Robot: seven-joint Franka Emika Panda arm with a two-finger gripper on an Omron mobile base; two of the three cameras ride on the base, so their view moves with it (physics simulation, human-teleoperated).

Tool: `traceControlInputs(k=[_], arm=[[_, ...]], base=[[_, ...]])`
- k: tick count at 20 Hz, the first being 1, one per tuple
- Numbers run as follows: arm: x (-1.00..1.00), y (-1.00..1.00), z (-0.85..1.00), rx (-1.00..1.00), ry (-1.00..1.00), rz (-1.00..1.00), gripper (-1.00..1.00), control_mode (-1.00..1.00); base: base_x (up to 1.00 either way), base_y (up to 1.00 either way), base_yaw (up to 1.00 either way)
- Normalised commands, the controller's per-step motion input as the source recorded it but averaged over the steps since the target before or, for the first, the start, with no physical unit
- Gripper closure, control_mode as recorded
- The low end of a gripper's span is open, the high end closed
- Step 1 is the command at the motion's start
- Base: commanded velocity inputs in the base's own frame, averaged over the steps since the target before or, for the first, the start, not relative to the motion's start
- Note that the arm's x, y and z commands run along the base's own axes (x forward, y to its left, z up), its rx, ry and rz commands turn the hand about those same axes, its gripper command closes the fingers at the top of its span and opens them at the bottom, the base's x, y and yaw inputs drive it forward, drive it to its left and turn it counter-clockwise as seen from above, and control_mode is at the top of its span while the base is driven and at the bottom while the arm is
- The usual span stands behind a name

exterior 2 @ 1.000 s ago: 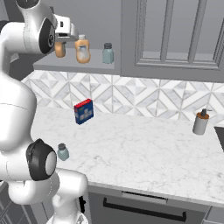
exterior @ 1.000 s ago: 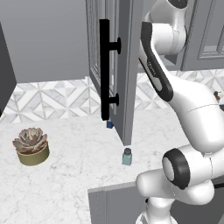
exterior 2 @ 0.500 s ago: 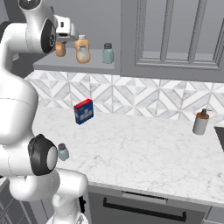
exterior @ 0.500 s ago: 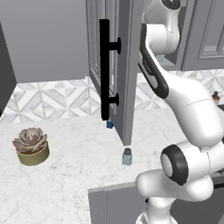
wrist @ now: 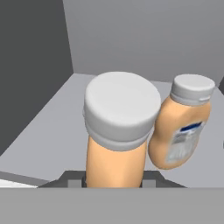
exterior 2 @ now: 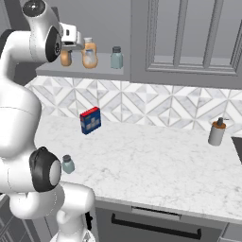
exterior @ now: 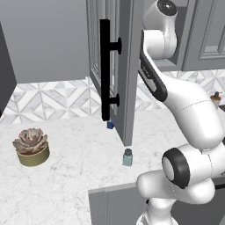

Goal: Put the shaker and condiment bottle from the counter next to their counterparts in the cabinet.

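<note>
- Two orange bottles stand close together on the cabinet [exterior 2: 189, 42] shelf: the condiment bottle [wrist: 117, 131], clamped in the gripper [exterior 2: 71, 46], and its slimmer-looking counterpart [wrist: 180, 127] just beside it.
- In the hand view the condiment bottle sits directly between the gripper's jaws, its pale whitish cap [wrist: 121, 105] nearest the camera and its orange body running down to the jaws.
- The gripper is closed narrowly around that bottle; the fingertips themselves are hidden behind it.
- In the right base view the held bottle [exterior 2: 66, 57] is at the left end of the shelf, the other orange bottle [exterior 2: 89, 54] is next to it, and a teal shaker [exterior 2: 116, 57] with a grey cap stands further right on the same shelf.
- The counterpart bottle carries a light label with a dark blue mark [wrist: 189, 128] near its top; the rest of the print is too blurred to read.
- The shaker [exterior 2: 67, 164] of the task stands on the white marble surface [exterior 2: 156, 160], near its front edge and well below and apart from the gripper; the left base view shows it [exterior: 127, 157] just beneath the open cabinet door [exterior: 125, 66].
- A blue and red box [exterior 2: 90, 120] stands on the surface by the tiled wall; its writing cannot be read.
- A light grey pump dispenser [exterior 2: 217, 132] with an orange-brown top stands far to the right, and a potted succulent [exterior: 30, 146] to the left.
</note>
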Motion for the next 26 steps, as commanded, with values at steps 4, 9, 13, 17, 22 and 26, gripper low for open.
traceControlInputs(k=[4, 9, 13, 17, 22, 26], arm=[[0.13, 0.0, -0.1, 0.0, 0.0, 0.0, 1.0, -1.0], [0.18, 0.0, -0.02, 0.0, 0.0, 0.0, 1.0, -1.0], [0.14, 0.0, 0.0, 0.0, 0.0, 0.0, 1.0, -1.0], [0.16, 0.08, 0.0, 0.0, 0.0, 0.0, -1.0, -1.0], [0.06, 0.0, 0.0, 0.0, 0.0, 0.0, -1.0, -1.0], [0.04, 0.0, 0.0, 0.0, 0.0, 0.0, -1.0, -1.0]], base=[[0.0, 0.0, 0.0], [0.0, 0.0, 0.0], [0.0, 0.0, 0.0], [0.0, 0.0, 0.0], [0.0, 0.0, 0.0], [0.0, 0.0, 0.0]])
